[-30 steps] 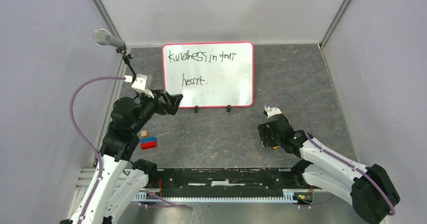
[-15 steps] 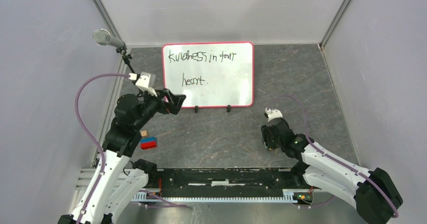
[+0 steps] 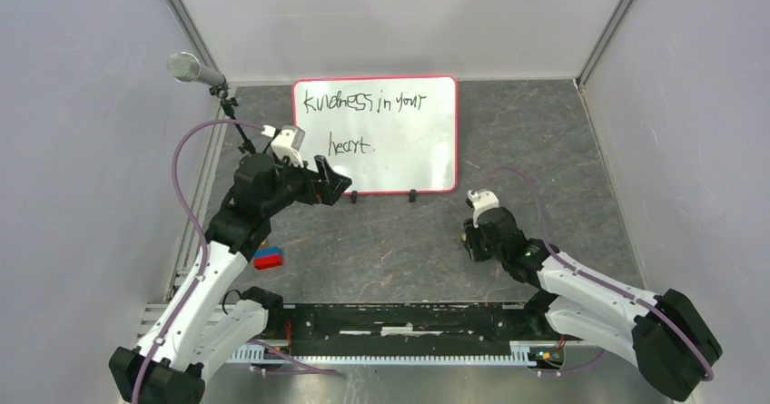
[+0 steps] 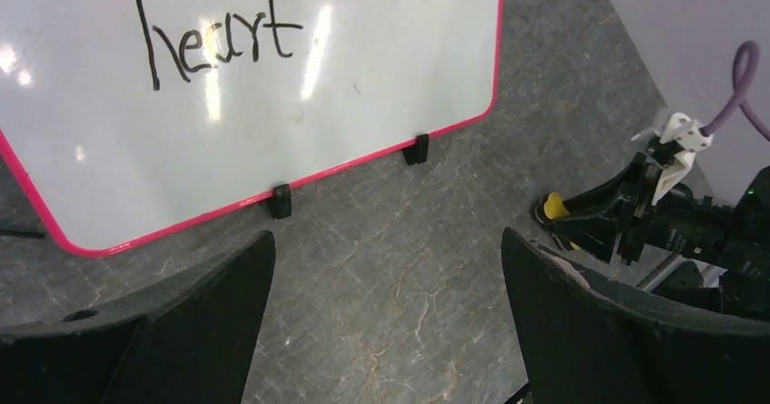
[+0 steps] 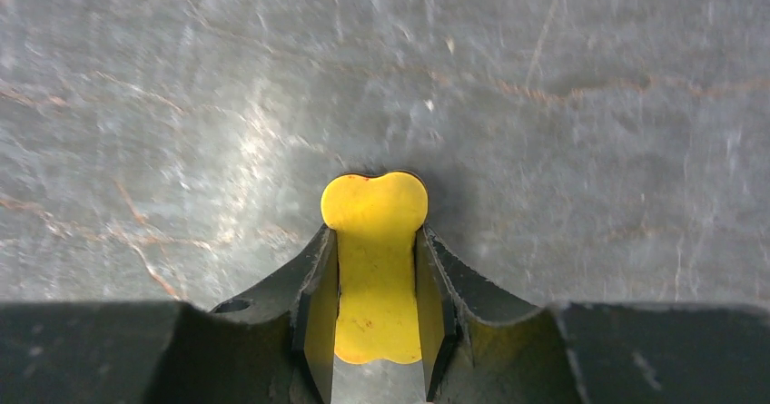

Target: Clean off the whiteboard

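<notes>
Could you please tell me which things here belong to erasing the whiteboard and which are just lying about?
Job: whiteboard; its black writing; yellow piece gripped by the right end effector, possibly the wiper.
Lying about, apparently: red-and-blue block; microphone.
</notes>
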Robot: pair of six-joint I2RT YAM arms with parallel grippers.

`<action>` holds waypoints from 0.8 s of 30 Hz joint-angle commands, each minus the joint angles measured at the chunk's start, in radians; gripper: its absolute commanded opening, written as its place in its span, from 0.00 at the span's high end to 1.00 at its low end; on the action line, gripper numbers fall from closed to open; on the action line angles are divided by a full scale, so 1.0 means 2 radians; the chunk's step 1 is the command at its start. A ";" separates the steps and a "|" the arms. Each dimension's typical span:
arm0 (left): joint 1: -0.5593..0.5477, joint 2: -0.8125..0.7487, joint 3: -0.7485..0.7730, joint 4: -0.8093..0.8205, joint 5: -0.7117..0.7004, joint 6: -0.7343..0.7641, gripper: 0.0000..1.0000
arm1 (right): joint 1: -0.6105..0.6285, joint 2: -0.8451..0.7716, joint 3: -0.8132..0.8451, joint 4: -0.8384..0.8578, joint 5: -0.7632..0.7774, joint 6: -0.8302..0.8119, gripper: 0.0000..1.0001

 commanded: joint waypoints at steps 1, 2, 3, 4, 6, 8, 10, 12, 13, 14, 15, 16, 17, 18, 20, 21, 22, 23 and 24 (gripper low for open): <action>-0.002 0.025 0.021 -0.022 -0.040 -0.025 0.00 | 0.007 0.047 0.068 0.097 -0.018 -0.044 0.82; -0.003 0.031 0.017 -0.022 -0.045 -0.032 0.00 | 0.007 0.060 0.085 0.122 -0.019 -0.049 0.83; -0.003 0.039 0.013 -0.019 -0.053 -0.041 0.03 | 0.007 0.077 0.100 0.141 -0.020 -0.056 0.84; -0.003 0.049 0.007 -0.017 -0.060 -0.049 0.06 | 0.008 0.092 0.119 0.163 -0.020 -0.060 0.84; -0.004 0.073 -0.004 -0.006 -0.069 -0.059 0.18 | 0.007 0.129 0.153 0.216 -0.026 -0.067 0.85; -0.011 0.105 -0.002 -0.009 -0.082 -0.062 0.22 | 0.007 0.176 0.191 0.270 -0.040 -0.070 0.86; -0.028 0.130 -0.004 -0.008 -0.103 -0.071 0.22 | 0.007 0.229 0.243 0.310 -0.053 -0.080 0.86; -0.053 0.150 -0.011 0.007 -0.137 -0.078 0.17 | 0.006 0.280 0.306 0.326 -0.042 -0.083 0.87; -0.065 0.161 -0.011 0.011 -0.163 -0.080 0.15 | 0.004 0.304 0.327 0.336 -0.040 -0.083 0.87; -0.079 0.175 -0.012 0.019 -0.181 -0.082 0.14 | 0.001 0.320 0.347 0.349 -0.041 -0.083 0.88; -0.092 0.185 -0.012 0.028 -0.201 -0.084 0.14 | -0.002 0.336 0.358 0.360 -0.045 -0.085 0.88; -0.103 0.201 -0.013 0.040 -0.217 -0.087 0.14 | -0.004 0.346 0.361 0.375 -0.047 -0.089 0.88; -0.110 0.216 -0.016 0.052 -0.230 -0.089 0.14 | -0.005 0.352 0.355 0.389 -0.046 -0.095 0.88; -0.116 0.229 -0.015 0.060 -0.248 -0.094 0.15 | -0.006 0.355 0.345 0.400 -0.045 -0.099 0.88; -0.125 0.257 -0.014 0.079 -0.272 -0.098 0.18 | -0.009 0.356 0.313 0.428 -0.056 -0.114 0.87; -0.130 0.268 -0.016 0.091 -0.284 -0.100 0.19 | -0.011 0.355 0.303 0.434 -0.063 -0.120 0.87; -0.134 0.279 -0.019 0.106 -0.287 -0.099 0.20 | -0.011 0.354 0.293 0.436 -0.068 -0.126 0.87; -0.136 0.289 -0.020 0.121 -0.288 -0.096 0.21 | -0.013 0.350 0.287 0.438 -0.073 -0.130 0.87; -0.137 0.300 -0.019 0.129 -0.294 -0.096 0.22 | -0.013 0.346 0.281 0.440 -0.080 -0.136 0.87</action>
